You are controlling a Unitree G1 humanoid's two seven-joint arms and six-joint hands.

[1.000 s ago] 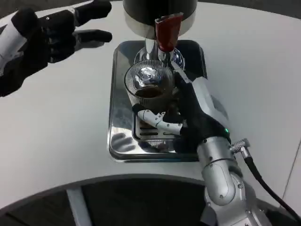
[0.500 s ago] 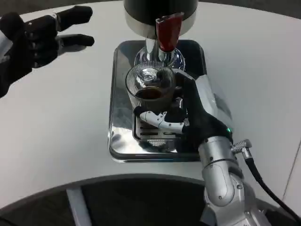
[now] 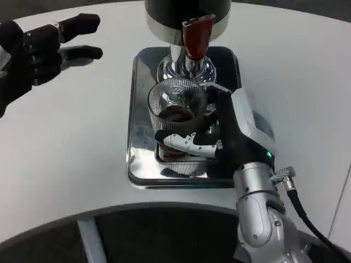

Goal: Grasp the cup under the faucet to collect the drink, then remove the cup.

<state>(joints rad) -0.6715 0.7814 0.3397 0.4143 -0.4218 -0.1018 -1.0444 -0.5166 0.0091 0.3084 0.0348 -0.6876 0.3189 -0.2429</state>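
Low in the frame, right of centre, the right hand [image 3: 230,134] is wrapped around the cup [image 3: 176,112], with one white finger curling across the cup's near side and the dark palm against its right side. That grasp looks firm. The cup is a ribbed clear glass with a shallow pool of dark drink in the bottom. Compared with a second ago it sits a little lower in the picture, toward the near part of the metal tray [image 3: 140,123], and its base covers more of the slotted drain grate. Hand and wrist have come the same way with it. I read this as the start of the removal step: the drink has been collected and the cup is being drawn back from under the spout.

Just above the cup, at top centre, stands the faucet [image 3: 189,57] with its red handle [image 3: 196,37] on the dark dispenser [image 3: 186,13]. No stream is visible falling from it.

In the upper left corner the left hand [image 3: 38,52] holds nothing, fingers loosely extended over the white table [image 3: 71,142]. It has drifted further toward the left edge and away from the dispenser, which fits a lever already released.
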